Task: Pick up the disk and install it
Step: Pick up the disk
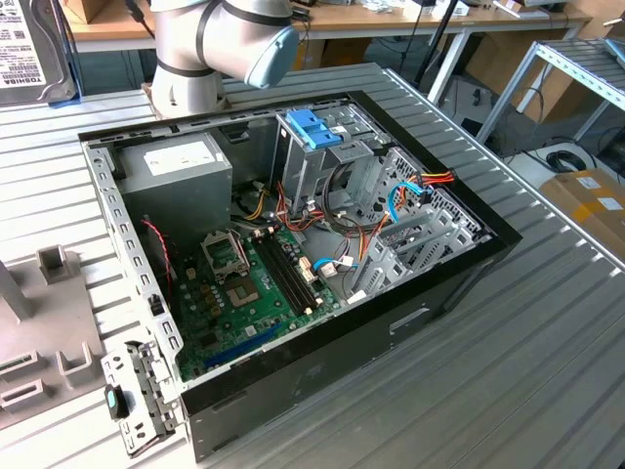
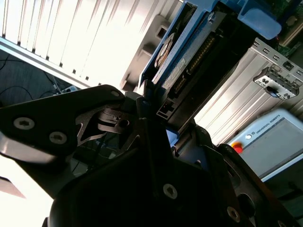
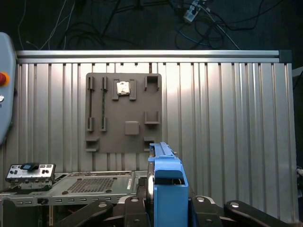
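Note:
My gripper [image 3: 165,202] is shut on the disk [image 3: 164,184], which stands on edge between the fingers [image 3: 135,208]; its bright blue carrier faces the first wrist view. The second wrist view has the disk [image 2: 189,61] rising out of the gripper [image 2: 158,111], with its connector edge and blue rail in sight. It hangs high above the ribbed table, beside the open computer case [image 3: 71,187]. In the exterior view the disk's labelled face [image 1: 29,54] sits at the top of the exterior view's left. The drive cage with a blue latch [image 1: 314,127] stands inside the case.
The open case [image 1: 293,244] holds a grey power-supply box [image 1: 181,166], a green motherboard [image 1: 244,293] and loose cables [image 1: 391,205]. A grey fixture plate [image 3: 124,113] lies on the table beside the case. A teach pendant [image 2: 274,142] rests off the table's edge.

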Motion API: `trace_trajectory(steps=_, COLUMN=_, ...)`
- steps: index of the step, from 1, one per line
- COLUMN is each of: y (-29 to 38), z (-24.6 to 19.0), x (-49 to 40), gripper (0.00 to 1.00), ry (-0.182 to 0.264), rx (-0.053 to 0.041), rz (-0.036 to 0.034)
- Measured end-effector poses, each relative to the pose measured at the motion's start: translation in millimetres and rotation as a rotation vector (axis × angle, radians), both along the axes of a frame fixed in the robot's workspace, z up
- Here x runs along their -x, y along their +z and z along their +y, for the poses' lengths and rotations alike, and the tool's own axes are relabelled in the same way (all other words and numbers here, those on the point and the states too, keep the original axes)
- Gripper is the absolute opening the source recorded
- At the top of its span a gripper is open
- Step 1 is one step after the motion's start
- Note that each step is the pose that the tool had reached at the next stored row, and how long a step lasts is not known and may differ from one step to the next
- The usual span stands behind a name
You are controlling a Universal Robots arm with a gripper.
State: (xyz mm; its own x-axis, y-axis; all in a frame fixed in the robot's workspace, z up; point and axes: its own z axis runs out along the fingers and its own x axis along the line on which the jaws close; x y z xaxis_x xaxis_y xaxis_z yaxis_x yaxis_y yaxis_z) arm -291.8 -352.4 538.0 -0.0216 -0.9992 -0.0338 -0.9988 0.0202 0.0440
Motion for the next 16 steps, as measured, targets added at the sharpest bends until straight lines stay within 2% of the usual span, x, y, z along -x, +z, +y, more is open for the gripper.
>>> trace_trajectory(steps=16, y=-0.2, z=0.0, x=-15.8, gripper=0.37, ry=0.000, rx=0.0000, rz=0.0000)
